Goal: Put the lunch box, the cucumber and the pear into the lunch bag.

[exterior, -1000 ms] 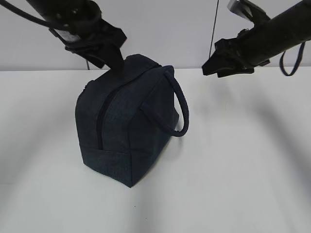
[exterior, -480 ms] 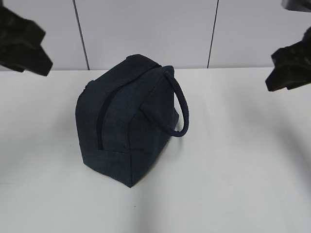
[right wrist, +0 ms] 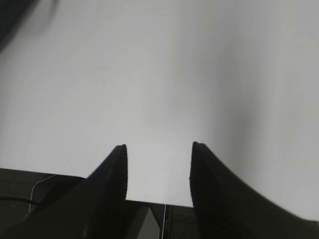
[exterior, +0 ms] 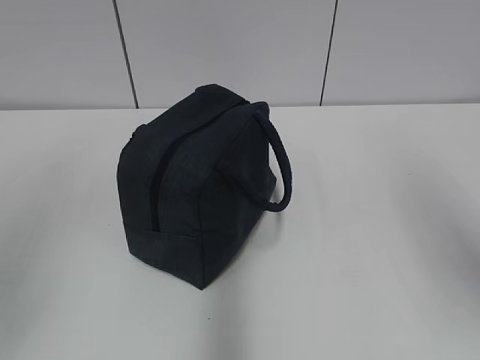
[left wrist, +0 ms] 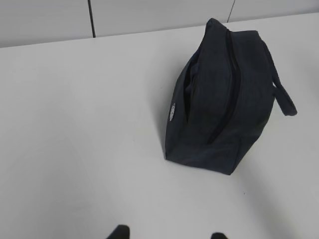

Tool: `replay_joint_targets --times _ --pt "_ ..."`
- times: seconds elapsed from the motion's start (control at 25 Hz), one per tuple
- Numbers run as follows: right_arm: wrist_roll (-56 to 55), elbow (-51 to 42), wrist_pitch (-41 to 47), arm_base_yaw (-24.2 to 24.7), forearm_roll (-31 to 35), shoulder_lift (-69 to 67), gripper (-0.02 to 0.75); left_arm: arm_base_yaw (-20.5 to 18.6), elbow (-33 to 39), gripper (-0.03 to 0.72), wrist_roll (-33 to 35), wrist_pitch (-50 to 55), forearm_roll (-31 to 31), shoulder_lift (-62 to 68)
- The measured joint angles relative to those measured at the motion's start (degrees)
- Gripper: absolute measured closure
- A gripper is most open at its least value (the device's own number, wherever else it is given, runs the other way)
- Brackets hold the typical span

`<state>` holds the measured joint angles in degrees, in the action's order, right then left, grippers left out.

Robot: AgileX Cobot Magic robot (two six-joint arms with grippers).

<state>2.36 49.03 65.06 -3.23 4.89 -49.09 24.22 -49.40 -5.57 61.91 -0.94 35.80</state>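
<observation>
Lunch bag (exterior: 199, 184) stands zipped at centre-left of the counter (exterior: 375, 225), loop handle (exterior: 277, 169) draping right, w/ no food visible, presumably packed inside; left claw (left wrist: 167, 234) shows only two tips, parted, at frame bottom, right claw (right wrist: 158, 169) wide and empty over bare counter.

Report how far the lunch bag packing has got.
Looks finished: the lunch bag stands zipped shut on the table, and no lunch box, cucumber or pear lies outside; its contents are hidden. Nothing in hand: the left gripper and right gripper are open, empty, clear of the bag. Nothing visibly left.
</observation>
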Motion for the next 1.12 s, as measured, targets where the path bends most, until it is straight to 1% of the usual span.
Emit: replay_joint_targets --times 0.16,0.32,0.48,0.72,0.88,1.12 --pt "-2.4 -3.4 4.5 0.0 -4.9 11.6 0.405 0.0 5.7 0.379 -2.1 2.6 -1.6 -11.4" --pt "-2.8 -6.5 6.6 0.0 -9.2 23.1 0.405 0.0 9.2 0.397 -3.1 4.7 -2.9 -19.5" --pt "-2.8 -10.2 7.1 0.0 -10.2 34.5 0.405 0.0 12.5 0.426 -3.4 5.3 -4.1 -25.8" --pt "-2.4 -17.5 8.0 0.0 -10.7 48.4 0.406 0.0 17.4 0.432 -3.4 5.6 -4.4 -33.9" --pt "-1.7 -18.0 7.2 0.0 -11.3 50.1 0.406 0.0 18.3 0.432 -3.6 3.5 -5.3 -36.9" --pt "-1.1 -20.1 2.0 0.0 -11.4 50.1 0.406 0.0 19.4 0.440 -3.6 1.9 -6.7 -36.9"
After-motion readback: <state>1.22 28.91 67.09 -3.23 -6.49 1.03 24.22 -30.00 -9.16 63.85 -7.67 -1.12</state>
